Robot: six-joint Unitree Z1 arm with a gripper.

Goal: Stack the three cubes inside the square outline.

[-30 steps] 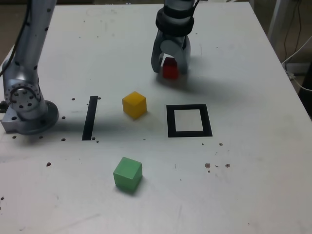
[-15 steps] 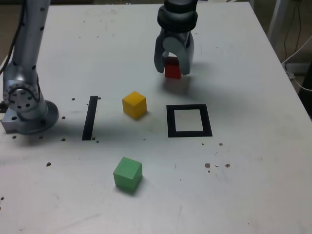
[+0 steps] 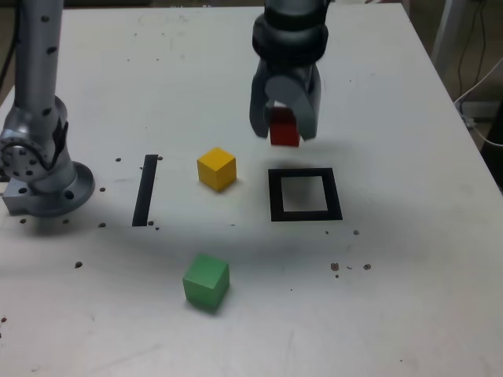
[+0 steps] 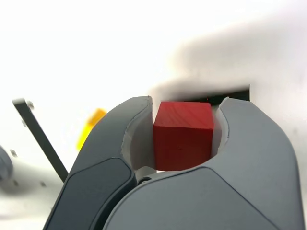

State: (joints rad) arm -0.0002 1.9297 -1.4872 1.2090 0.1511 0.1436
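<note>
Red cube (image 3: 284,129) clamped between the end effector (image 3: 284,129) jaws, lifted clear of the bench (image 3: 409,259); shadow under it. Wrist view confirms: red cube (image 4: 183,135) seated squarely, both jaws of the end effector (image 4: 183,139) pressed on opposite faces, top face exposed.

Square outline (image 3: 305,195) lies just below and in front of the end effector, slightly toward the exterior view's right, white centre bare. Its edge shows as a dark band past the jaws in the wrist view (image 4: 225,97).

Yellow cube (image 3: 216,169) sits on the bench near the end effector, on the exterior view's left, beside the outline, not touching it; also in the wrist view (image 4: 90,127).

Green cube (image 3: 206,281) is well apart, nearer the camera, left in the exterior view.

Black strip (image 3: 145,189) lies left of the yellow cube in the exterior view. Arm base (image 3: 43,177) is at far left.
</note>
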